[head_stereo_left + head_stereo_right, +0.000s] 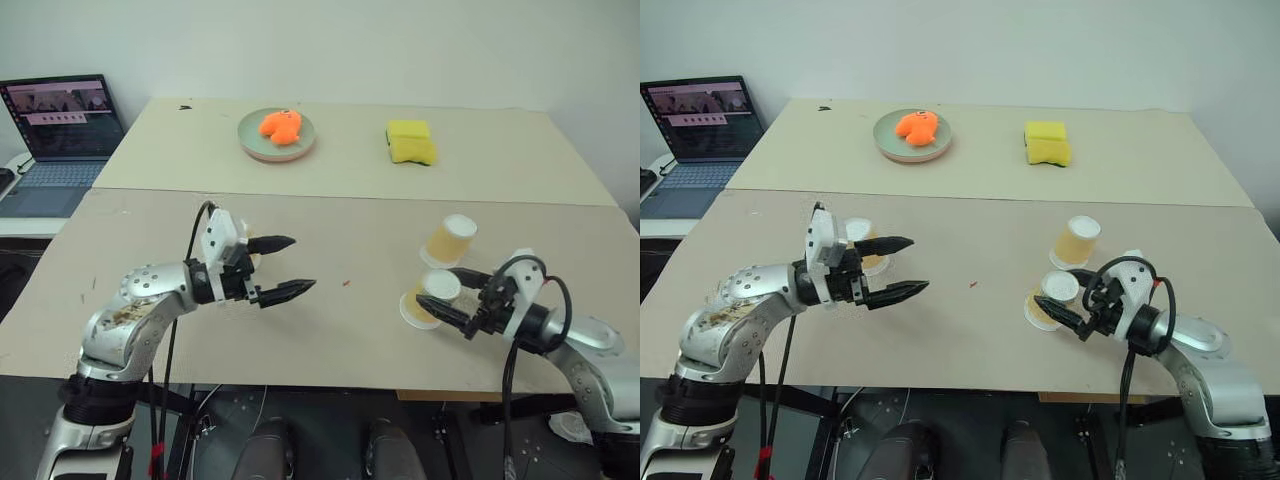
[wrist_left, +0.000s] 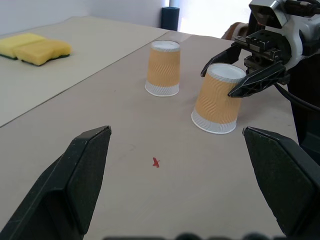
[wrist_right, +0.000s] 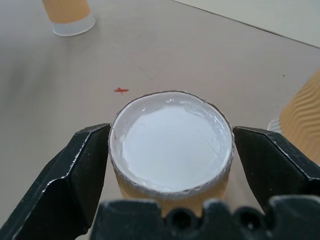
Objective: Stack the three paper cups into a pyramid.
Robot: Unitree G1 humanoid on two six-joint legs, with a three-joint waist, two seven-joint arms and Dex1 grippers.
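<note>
Three tan-orange paper cups stand upside down on the table. One paper cup (image 3: 170, 145) stands between the fingers of my right gripper (image 3: 171, 128), both fingers touching its sides near the white base; this cup (image 2: 218, 97) leans slightly. A second cup (image 1: 449, 240) stands just behind it, apart. The third cup (image 1: 866, 247) stands behind my left gripper (image 1: 303, 263), partly hidden by it. That gripper hovers open over the table's middle left with nothing between its fingers.
On the far table are a green plate (image 1: 250, 142) with an orange toy (image 1: 280, 126) and a yellow sponge (image 1: 411, 141). A laptop (image 1: 62, 120) sits off to the left. A small red mark (image 1: 346, 283) lies between the grippers.
</note>
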